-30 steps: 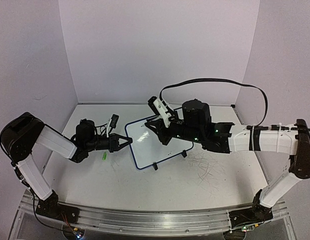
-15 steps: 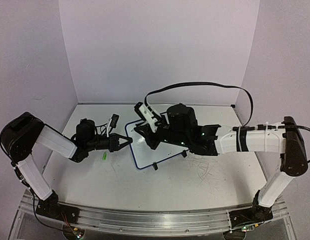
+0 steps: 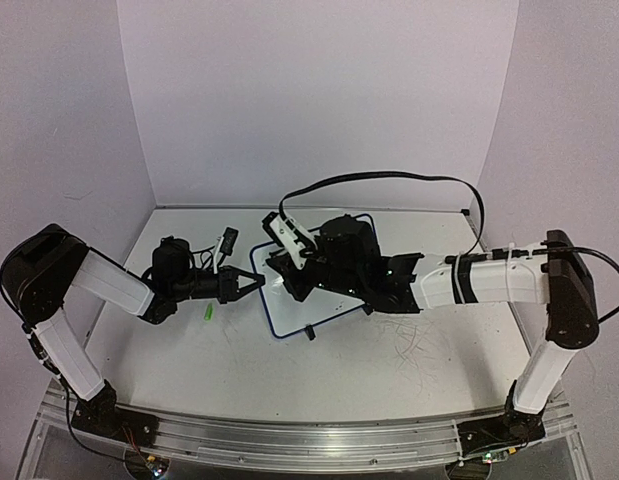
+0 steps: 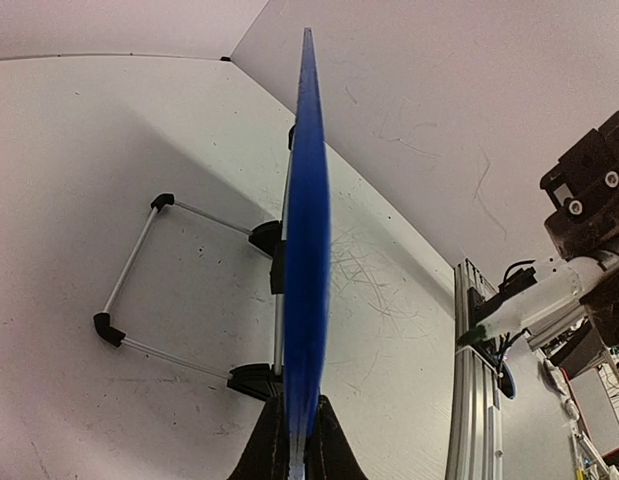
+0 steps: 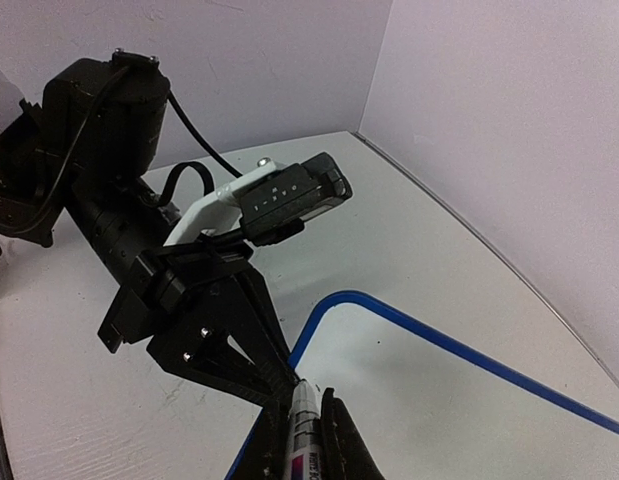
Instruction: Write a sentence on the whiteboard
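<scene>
The whiteboard (image 3: 334, 305) stands tilted mid-table on two black feet. My left gripper (image 3: 257, 283) is shut on its left rim. In the left wrist view the board shows edge-on as a blue strip (image 4: 307, 230) pinched between my fingers (image 4: 296, 452). My right gripper (image 3: 286, 281) is over the board's left part, shut on a marker (image 5: 301, 430). The marker tip is still short of the board face (image 5: 439, 400), by its rounded left corner and close to the left gripper (image 5: 224, 345). No green sentence shows on the visible board surface, and the right arm hides much of the board from above.
A small green piece (image 3: 207, 313) lies on the table left of the board, under the left arm. Grey scribble scratches (image 3: 414, 345) mark the tabletop right of the board. The board's wire stand (image 4: 139, 260) rests behind it. White walls enclose the back and sides.
My right arm has swung left across the board, carrying the marker from the board's middle to its left corner. The left arm and the board have not moved.
</scene>
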Controlling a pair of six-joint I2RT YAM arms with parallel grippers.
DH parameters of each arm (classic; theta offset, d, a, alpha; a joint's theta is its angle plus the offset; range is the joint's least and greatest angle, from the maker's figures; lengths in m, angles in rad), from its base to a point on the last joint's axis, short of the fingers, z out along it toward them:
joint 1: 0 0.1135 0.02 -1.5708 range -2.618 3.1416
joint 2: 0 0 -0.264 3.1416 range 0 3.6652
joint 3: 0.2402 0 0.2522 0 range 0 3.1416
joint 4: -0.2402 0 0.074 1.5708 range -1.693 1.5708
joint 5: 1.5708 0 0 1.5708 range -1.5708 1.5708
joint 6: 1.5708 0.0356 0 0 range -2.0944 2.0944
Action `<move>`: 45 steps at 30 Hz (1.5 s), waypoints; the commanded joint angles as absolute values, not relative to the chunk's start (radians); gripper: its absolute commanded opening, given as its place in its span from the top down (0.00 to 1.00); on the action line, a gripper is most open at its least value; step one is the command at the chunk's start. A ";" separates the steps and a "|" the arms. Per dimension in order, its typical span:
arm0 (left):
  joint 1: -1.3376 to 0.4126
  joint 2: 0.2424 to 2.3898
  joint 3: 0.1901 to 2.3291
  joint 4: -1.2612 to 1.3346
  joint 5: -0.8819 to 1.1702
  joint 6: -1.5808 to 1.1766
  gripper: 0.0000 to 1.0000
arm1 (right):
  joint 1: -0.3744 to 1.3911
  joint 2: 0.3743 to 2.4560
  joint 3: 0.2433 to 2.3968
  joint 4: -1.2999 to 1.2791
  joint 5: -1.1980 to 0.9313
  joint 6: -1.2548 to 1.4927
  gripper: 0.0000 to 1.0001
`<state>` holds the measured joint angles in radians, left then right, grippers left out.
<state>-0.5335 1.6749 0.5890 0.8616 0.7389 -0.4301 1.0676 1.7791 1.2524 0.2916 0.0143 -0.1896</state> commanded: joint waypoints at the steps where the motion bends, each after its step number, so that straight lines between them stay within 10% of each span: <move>1: -0.538 1.682 0.629 0.851 0.774 -0.426 1.00 | 1.070 1.806 1.298 0.358 0.044 -0.197 1.00; 45: -0.539 1.680 0.620 0.845 0.781 -0.418 1.00 | 1.069 1.893 1.361 0.385 0.111 -0.188 1.00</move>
